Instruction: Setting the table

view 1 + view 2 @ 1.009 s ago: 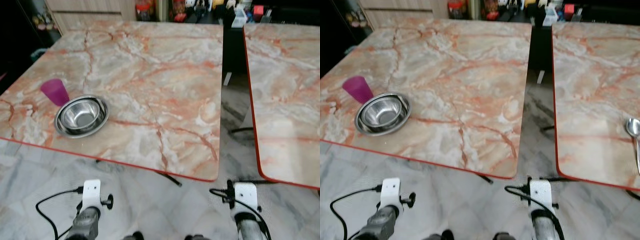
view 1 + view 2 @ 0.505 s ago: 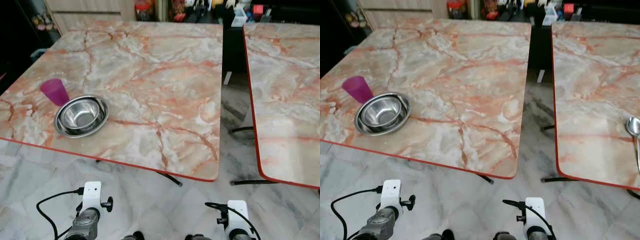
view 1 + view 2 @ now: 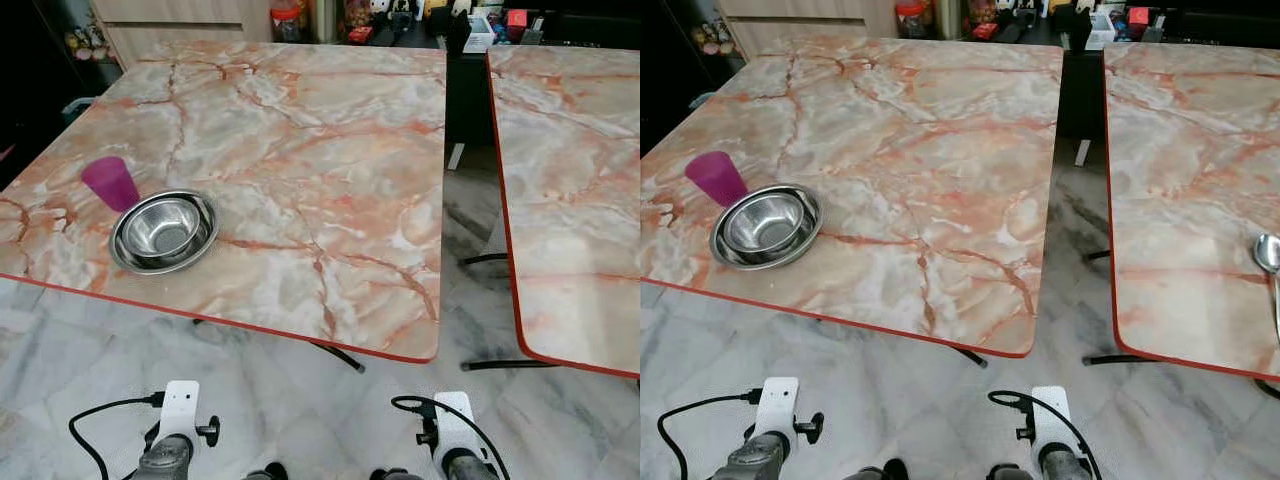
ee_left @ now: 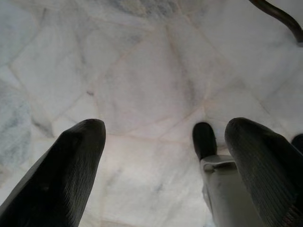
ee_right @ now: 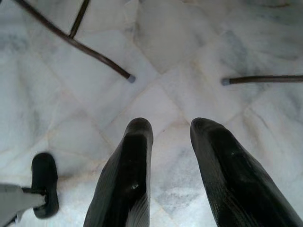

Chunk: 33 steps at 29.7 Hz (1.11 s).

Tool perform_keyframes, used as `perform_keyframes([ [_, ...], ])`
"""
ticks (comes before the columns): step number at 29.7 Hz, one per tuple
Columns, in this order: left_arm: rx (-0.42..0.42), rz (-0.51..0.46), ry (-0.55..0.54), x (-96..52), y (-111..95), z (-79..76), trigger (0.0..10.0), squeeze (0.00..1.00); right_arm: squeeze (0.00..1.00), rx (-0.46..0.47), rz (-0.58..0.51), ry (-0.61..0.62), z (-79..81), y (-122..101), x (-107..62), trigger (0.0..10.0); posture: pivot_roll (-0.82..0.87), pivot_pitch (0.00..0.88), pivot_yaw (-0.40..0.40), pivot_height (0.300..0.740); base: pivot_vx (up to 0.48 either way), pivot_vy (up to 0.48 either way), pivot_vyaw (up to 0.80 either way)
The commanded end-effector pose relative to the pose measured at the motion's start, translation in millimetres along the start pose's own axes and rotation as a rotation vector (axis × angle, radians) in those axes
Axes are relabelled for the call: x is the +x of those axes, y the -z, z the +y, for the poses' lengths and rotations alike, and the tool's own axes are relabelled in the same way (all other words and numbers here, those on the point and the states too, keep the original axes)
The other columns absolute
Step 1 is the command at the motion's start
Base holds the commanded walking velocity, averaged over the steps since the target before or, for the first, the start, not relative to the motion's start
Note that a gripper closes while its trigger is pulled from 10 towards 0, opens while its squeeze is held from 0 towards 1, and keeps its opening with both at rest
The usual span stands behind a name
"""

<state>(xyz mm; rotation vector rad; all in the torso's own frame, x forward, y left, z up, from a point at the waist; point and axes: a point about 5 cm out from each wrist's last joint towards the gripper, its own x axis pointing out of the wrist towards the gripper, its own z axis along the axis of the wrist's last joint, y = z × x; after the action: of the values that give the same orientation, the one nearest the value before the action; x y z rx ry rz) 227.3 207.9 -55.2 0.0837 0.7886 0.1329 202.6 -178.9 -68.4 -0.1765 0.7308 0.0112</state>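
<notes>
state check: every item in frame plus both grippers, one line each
purple cup: upright on the left table, next to the bowl
steel bowl: upright, empty, near the left table's front edge
spoon: lying flat on the right table, bowl end facing up
left gripper: open, empty, pointing at the floor
right gripper: open, empty, pointing at the floor

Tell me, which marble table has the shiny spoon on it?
The right marble table: a silver metal spoon lies there. The left table holds the steel bowl and purple cup.
</notes>
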Motion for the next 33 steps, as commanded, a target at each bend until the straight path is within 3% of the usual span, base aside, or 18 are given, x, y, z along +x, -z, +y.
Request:
perform_keyframes([
  [1, -0.01, 0.046, -0.018, -2.6, 13.3, 2.7, 10.0, 0.0, 0.0, -0.044, 0.027, -0.036, 3.5, 7.8, -2.3, 10.0, -0.12, 0.158, 0.038, 0.74, 0.0, 0.0, 0.0],
  [13, 0.032, 0.099, -0.039, -7.1, 30.7, 5.2, 10.0, 0.0, 0.0, -0.038, 0.107, -0.029, 1.6, 30.0, -10.1, 10.0, -0.13, 0.097, 0.032, 0.74, 0.0, 0.0, 0.0],
  [21, 0.035, 0.095, -0.038, -7.5, 31.3, 4.8, 10.0, 0.0, 0.0, -0.013, 0.127, -0.004, 1.6, 33.8, -11.3, 10.0, -0.13, 0.075, 0.038, 0.74, 0.0, -0.307, 0.0],
  [22, 0.031, 0.094, -0.038, -7.8, 32.1, 5.4, 10.0, 0.0, 0.0, 0.036, 0.15, 0.032, -0.6, 34.6, -10.8, 10.0, -0.13, 0.054, 0.04, 0.74, 0.0, -0.326, 0.0],
  [24, 0.029, 0.094, -0.039, -8.0, 32.6, 5.8, 10.0, 0.0, 0.0, 0.076, 0.165, 0.053, -2.6, 34.9, -10.4, 10.0, -0.13, 0.055, 0.04, 0.74, 0.0, -0.326, -0.23],
  [33, 0.01, 0.078, -0.034, -6.4, 27.1, 4.2, 10.0, 0.0, 0.0, 0.048, 0.148, 0.051, -6.2, 29.5, -8.0, 10.0, -0.12, 0.109, 0.037, 0.74, 0.0, -0.317, -0.22],
])
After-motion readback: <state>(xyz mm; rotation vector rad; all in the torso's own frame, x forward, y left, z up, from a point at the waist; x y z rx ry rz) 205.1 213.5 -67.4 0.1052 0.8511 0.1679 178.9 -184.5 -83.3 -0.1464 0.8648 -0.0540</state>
